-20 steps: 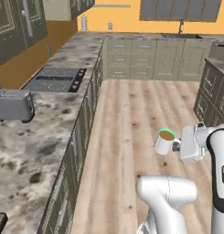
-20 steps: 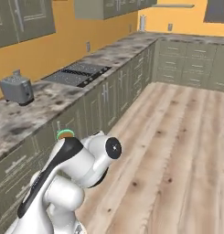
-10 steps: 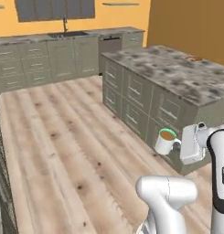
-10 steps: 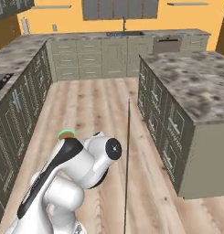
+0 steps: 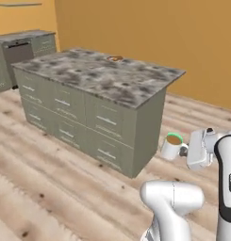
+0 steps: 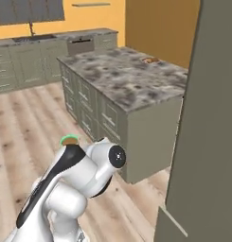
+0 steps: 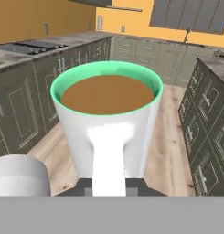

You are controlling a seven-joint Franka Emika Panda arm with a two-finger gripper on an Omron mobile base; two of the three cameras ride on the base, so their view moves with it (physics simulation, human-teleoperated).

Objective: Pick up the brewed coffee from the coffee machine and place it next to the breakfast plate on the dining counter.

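The brewed coffee [image 5: 172, 146], a white mug with a green rim, hangs above the wooden floor in front of the island's near corner. My gripper [image 5: 183, 150] is shut on its handle. In the hand view the brewed coffee [image 7: 109, 123] looms upright and full of brown liquid, with its handle pinched in my gripper [image 7: 106, 183]. Its green rim [image 6: 69, 140] peeks over my arm. The breakfast plate [image 5: 115, 58] lies at the far edge of the dining counter [image 5: 98, 75], also seen as the plate [image 6: 148, 60] on the marble top [image 6: 117, 80]. The coffee machine is out of view.
A tall olive panel [image 6: 207, 118] stands close on the right. Wall cabinets with a sink [image 6: 32, 52] run along the back left, and a dishwasher front [image 5: 15, 52] sits far left. A cooktop [image 7: 31, 45] lies on the counter behind the mug. Wooden floor surrounds the island.
The whole picture has swung round with the base: the wall counter and cooktop are gone and the island now stands ahead. The mug stays in my shut gripper, in the same pose.
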